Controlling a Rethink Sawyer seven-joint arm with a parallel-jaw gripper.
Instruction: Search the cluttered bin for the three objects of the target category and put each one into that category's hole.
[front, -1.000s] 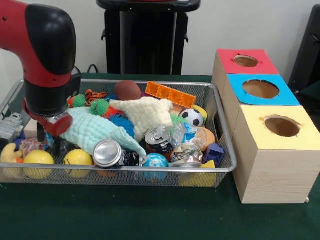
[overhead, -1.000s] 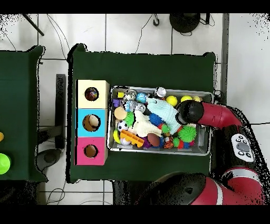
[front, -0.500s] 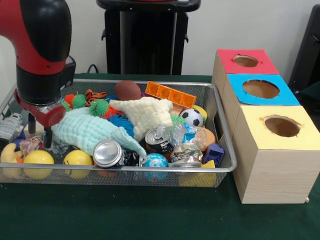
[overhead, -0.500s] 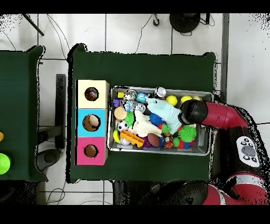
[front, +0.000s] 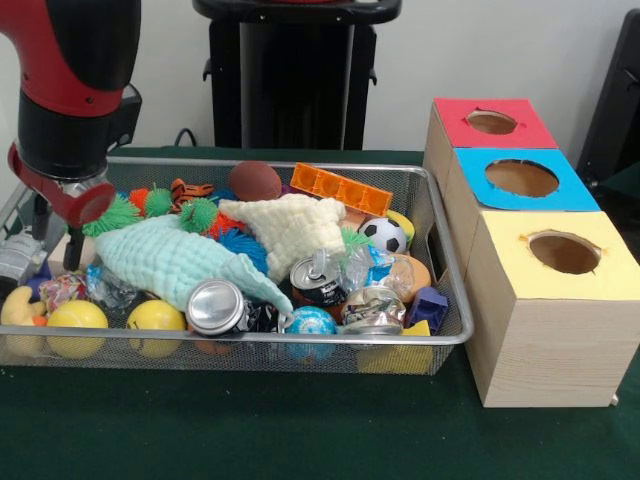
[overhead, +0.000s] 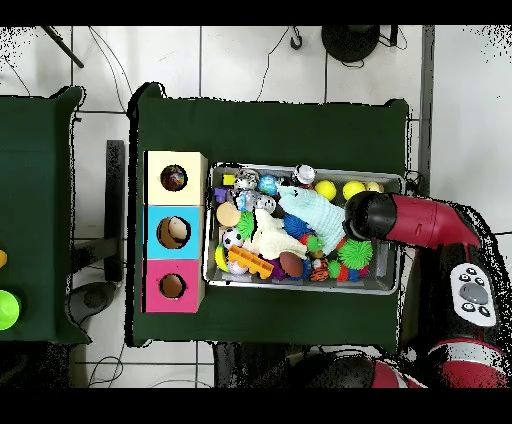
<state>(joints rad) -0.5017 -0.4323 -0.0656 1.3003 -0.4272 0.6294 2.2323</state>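
Note:
A wire bin (front: 300, 340) holds a jumble: two yellow balls (front: 77, 316), a soccer ball (front: 383, 235), a brown ball (front: 255, 180), upright cans (front: 215, 305), a crushed can (front: 372, 308), a mint cloth (front: 180, 260) and a cream cloth (front: 290, 225). My gripper (front: 56, 250) hangs over the bin's left end, above a grey toy (front: 18, 255). Its dark fingers (front: 72, 245) stand apart with nothing between them. In the overhead view the arm's head (overhead: 365, 215) hides the gripper. Red (front: 460, 108), blue (front: 475, 170) and yellow (front: 510, 260) boxes with round holes stand to the bin's right.
An orange toy brick (front: 342, 188) and spiky green and orange balls (front: 198, 212) lie toward the bin's back. A black stand (front: 290, 80) rises behind the bin. Green cloth covers the table (front: 300, 420) in front.
The gripper has risen and shifted left, off the mint cloth's left end toward the bin's left wall. The objects in the bin stay where they were.

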